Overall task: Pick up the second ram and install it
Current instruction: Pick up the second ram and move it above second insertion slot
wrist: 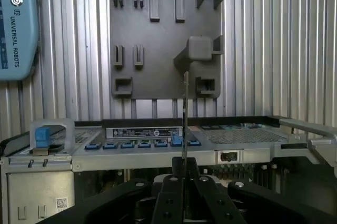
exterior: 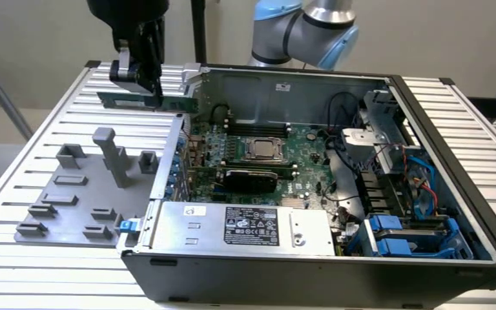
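You see the gripper (exterior: 150, 94) clamped on the second ram (exterior: 177, 103), with the jaws closed on its two flat faces near the middle of its length. The strip hangs in the air, touching nothing but the fingers. In the exterior view it is at the far side of the scene, above the ribbed table (exterior: 24, 265). It is beyond the grey fixture plate (exterior: 67, 194) and level with the top rim of the open computer case (exterior: 454, 213).

There its long axis lies nearly flat and runs across the picture. One end points to the exterior view's left, out over the table. The other points right and overlaps the case's far corner on the exterior view's left. It stands on edge, with the broad faces upright.

From the wrist view you look along the ram (wrist: 185, 118) edge-on. It shows as a thin line rising out of the gripper (wrist: 184, 182), and its far end points away from the fingers. Behind it you see the case wall and the fixture plate (wrist: 163, 60).

The motherboard (exterior: 265, 148) lies inside the case, well apart from the held strip.
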Tool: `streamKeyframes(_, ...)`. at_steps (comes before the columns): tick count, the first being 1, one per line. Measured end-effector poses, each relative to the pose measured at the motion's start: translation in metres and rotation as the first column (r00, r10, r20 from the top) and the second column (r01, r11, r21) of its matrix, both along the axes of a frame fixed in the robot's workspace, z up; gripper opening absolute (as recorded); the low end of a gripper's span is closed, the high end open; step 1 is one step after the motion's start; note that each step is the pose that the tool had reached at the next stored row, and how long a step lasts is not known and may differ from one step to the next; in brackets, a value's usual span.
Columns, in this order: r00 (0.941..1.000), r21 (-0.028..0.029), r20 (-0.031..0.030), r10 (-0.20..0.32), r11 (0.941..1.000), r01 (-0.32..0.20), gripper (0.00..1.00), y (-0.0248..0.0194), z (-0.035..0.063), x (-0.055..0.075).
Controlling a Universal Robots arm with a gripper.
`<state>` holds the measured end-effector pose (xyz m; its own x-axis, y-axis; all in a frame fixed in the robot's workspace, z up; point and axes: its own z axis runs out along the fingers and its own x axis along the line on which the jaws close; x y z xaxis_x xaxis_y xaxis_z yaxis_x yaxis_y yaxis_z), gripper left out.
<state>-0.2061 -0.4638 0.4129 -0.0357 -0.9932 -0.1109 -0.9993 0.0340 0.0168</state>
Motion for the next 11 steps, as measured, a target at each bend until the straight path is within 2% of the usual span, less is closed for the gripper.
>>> streamKeyframes(11,1.0000,0.0001,0.0001,0.000,1.0000,0.000,0.14,0.0146,0.0000,0.043)
